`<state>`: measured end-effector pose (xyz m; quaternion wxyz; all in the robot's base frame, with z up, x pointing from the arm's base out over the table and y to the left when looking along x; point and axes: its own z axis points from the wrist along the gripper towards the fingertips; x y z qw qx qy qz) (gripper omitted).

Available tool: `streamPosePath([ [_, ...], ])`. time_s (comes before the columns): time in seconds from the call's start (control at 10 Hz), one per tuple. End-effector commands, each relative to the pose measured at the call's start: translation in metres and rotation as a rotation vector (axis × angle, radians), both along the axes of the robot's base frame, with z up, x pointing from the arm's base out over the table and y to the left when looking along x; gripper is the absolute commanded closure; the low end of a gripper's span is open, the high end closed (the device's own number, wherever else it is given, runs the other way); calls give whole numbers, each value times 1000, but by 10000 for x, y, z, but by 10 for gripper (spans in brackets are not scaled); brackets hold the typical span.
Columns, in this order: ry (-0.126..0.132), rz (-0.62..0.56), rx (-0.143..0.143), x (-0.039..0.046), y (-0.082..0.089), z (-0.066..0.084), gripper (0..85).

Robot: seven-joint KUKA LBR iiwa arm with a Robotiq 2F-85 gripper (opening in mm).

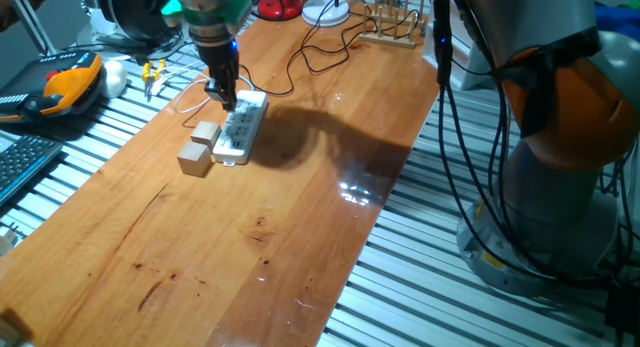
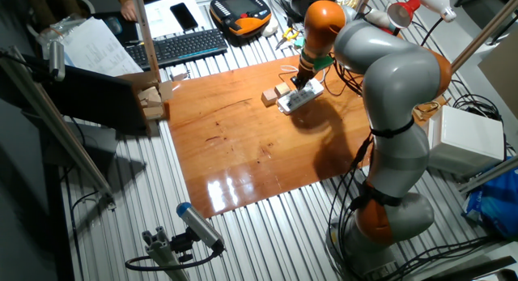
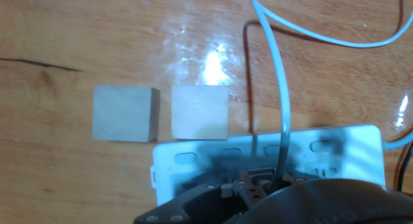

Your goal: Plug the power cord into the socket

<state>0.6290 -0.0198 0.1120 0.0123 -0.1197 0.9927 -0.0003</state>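
1. The socket (image 1: pixel 240 128) lies on the wooden table (image 1: pixel 250 237), at about 3 o'clock of two tan blocks (image 1: pixel 201 147), touching them
2. The gripper (image 1: pixel 224 99) sits right on the strip's far end; its fingers stand slightly open, and they most likely hold the plug
3. The power cord (image 3: pixel 279 75) runs up toward 12 o'clock from between the fingers in the hand view
4. I judge the cord light, limp and springy, so the rigid plug is the place to hold it

Two blocks (image 3: pixel 161 113) side by side, just beside socket (image 3: pixel 271 159); claw (image 1: pixel 221 91) above socket.
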Motion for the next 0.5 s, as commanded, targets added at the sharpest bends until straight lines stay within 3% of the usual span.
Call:
streamPosePath([
  [0.0, 6, 4, 8, 1, 2, 1, 850],
  [0.3, 10, 17, 22, 1, 2, 1, 850],
  [0.4, 36, 12, 47, 1, 2, 1, 850],
])
